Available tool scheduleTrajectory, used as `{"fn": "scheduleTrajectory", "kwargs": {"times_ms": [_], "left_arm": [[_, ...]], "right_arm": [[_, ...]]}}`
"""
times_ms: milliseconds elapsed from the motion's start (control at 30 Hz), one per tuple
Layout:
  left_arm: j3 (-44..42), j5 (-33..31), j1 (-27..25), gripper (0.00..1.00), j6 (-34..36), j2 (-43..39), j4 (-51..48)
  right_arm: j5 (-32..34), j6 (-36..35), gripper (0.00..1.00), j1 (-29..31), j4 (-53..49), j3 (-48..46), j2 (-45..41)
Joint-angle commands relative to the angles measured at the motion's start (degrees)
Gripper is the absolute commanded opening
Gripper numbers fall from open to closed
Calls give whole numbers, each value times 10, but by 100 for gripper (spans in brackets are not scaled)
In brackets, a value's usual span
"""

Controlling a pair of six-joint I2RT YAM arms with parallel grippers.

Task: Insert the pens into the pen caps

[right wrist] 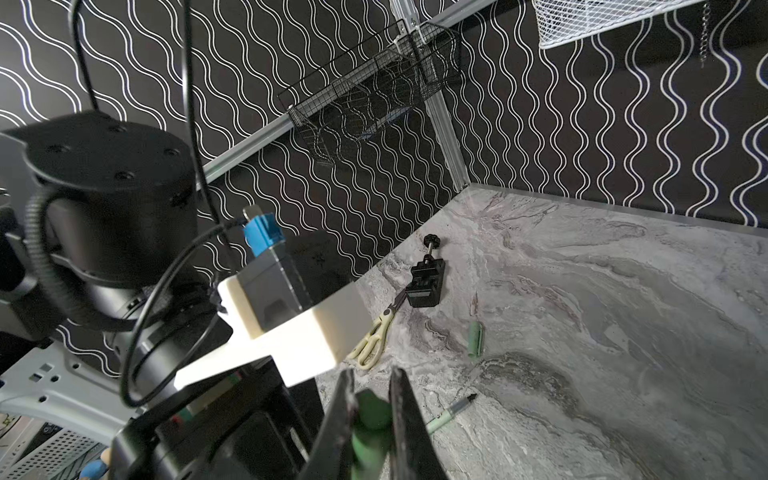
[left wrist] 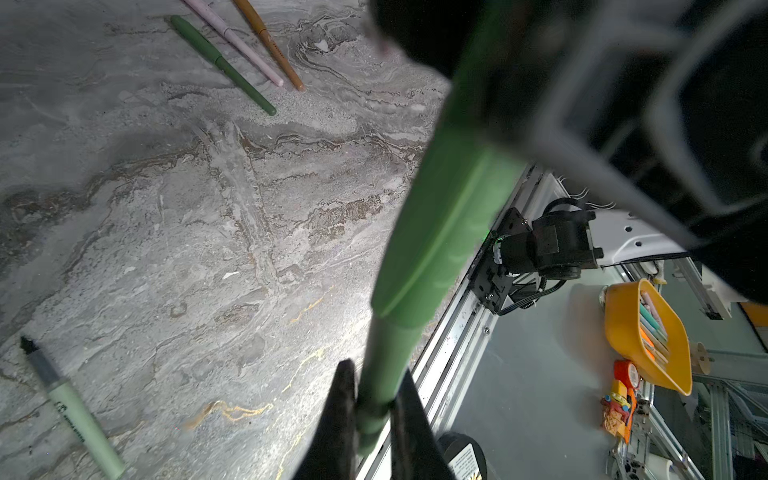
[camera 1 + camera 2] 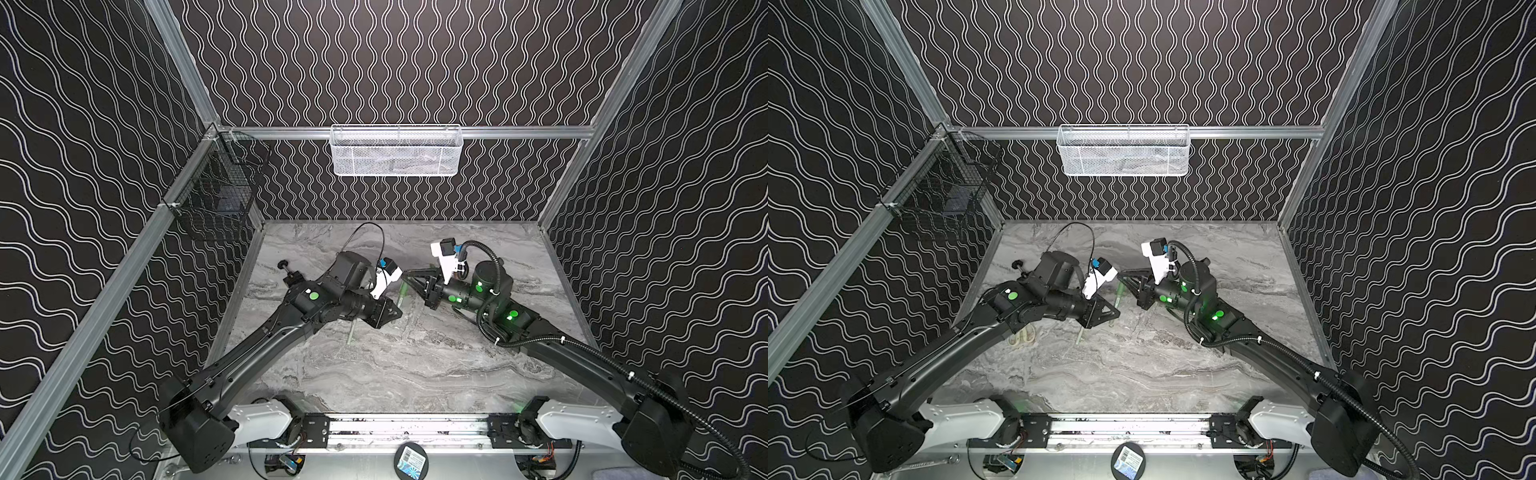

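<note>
1. Both top views are sharp and evenly lit: the marble desk [image 3: 415, 365] reads bright, the walls [image 3: 83, 208] dark.
2. The arms [image 3: 257, 353] throw soft shadows on the desk.
3. In the left wrist view a glare patch whitens the desk's edge; the green pen [image 2: 436, 232] is blurred up close.
4. In the right wrist view the white camera mount [image 1: 299, 336] blows out; the right hand [image 1: 371, 380] is out of focus.

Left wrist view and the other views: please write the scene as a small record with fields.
held: bright green plastic pen, green cap on it
left gripper: shut on its thin barrel
right gripper: shut on its other end
lying side by side: dark green capped pen, pink pen, tan pen
lying apart: pale green uncapped pen
loose: pale green cap
</note>
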Motion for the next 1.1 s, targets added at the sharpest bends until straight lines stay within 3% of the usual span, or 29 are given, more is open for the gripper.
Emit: {"fn": "scheduleTrajectory", "kwargs": {"times_ms": [0, 433, 933, 1067], "left_arm": [[25, -35, 13, 0, -58, -3, 823], [35, -9, 20, 0, -49, 10, 812], [-59, 36, 20, 0, -10, -28, 696], [-93, 49, 20, 0, 4, -43, 660]], "right_arm": [[-65, -49, 7, 10, -196, -12, 10], [-48, -62, 8, 13, -212, -9, 6], [9, -89, 9, 7, -247, 52, -32], [31, -91, 26, 5, -259, 69, -49]]}}
